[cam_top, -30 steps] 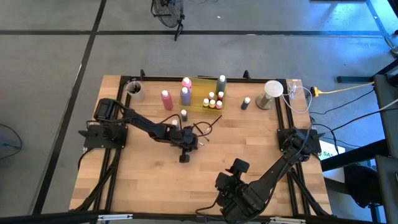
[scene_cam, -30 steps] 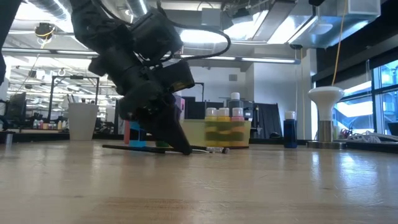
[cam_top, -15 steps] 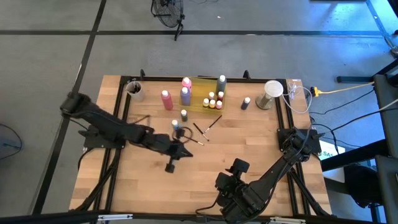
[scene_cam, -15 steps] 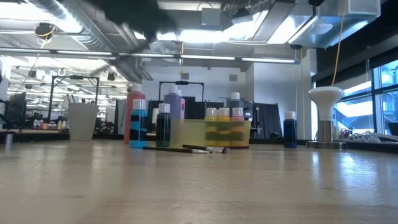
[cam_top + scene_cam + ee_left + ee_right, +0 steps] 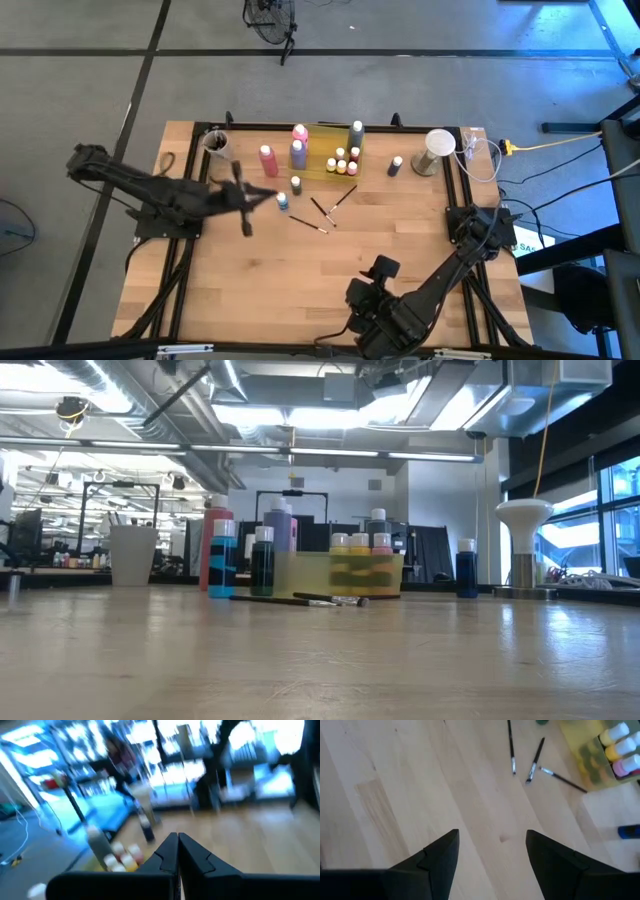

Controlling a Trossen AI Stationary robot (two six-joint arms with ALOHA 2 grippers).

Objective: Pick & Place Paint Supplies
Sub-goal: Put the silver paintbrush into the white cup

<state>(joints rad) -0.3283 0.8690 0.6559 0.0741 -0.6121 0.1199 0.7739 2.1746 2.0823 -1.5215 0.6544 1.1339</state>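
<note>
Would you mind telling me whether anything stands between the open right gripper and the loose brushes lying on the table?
Nothing visible does. In the right wrist view, only bare wood lies between the right gripper and the brushes; the yellow tray sits off to one side.

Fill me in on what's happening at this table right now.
A two-armed robot is sorting paint supplies. The left tool is shut, holds a thin dark paintbrush, and hangs over the table's left side. The right tool waits open at the near edge. Three brushes lie loose on the wood beside a small blue bottle. More small bottles sit in the yellow tray at the far edge, with tall squeeze bottles next to it.
</note>
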